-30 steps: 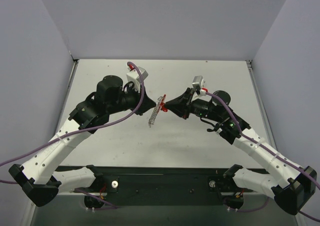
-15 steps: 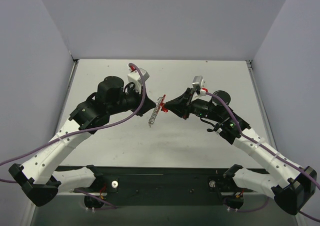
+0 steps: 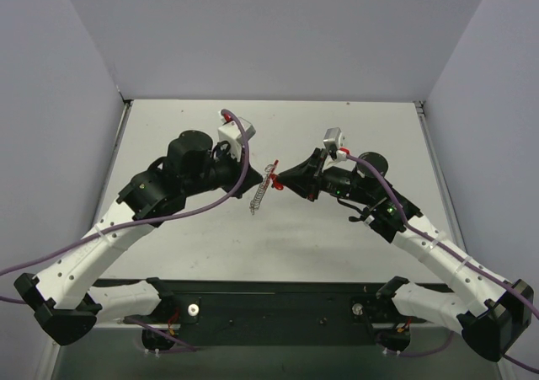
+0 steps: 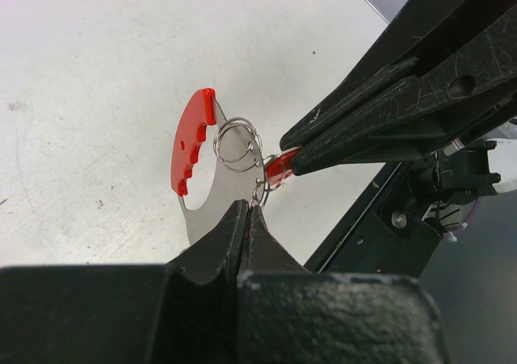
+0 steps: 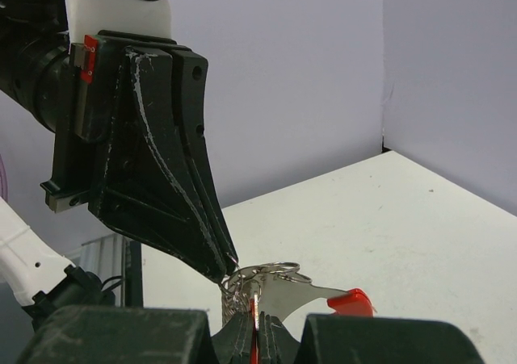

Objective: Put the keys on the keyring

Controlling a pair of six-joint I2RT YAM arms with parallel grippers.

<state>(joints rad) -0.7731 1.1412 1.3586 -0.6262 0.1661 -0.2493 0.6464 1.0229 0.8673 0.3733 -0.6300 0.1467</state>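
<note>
Both arms meet over the middle of the white worktop, and everything of the task hangs in the air between them, clear of the surface.

The left gripper, rising from the bottom centre of its wrist view, is clenched on the keyring. This is a thin loop, a bright red plastic arc on its left side joined to a flat grey-silver metal band. The fingertips pinch the band's lower edge. A long row of small silver wire rings hangs on the loop just right of the red arc.

The right gripper, coming in from the upper right of that view, is clenched on the small key by its red plastic tag. The metal blade is too small to make out. The tag sits just beside the wire rings, near touching.

The keyring looks very light and stiff, so weight is no worry. The polished band is probably slippery and thin enough to twist in a hard pinch. The flat faces of the band, where it is gripped now, seem the best hold. The red arc offers a ridged edge, but gripping it would crowd the rings.

The wire rings are likely springy and free to swing, so they will shift at any nudge.

The key is best held by its tag, leaving the eye end free. It could pivot or slip out if pushed sideways against the ring.
</note>
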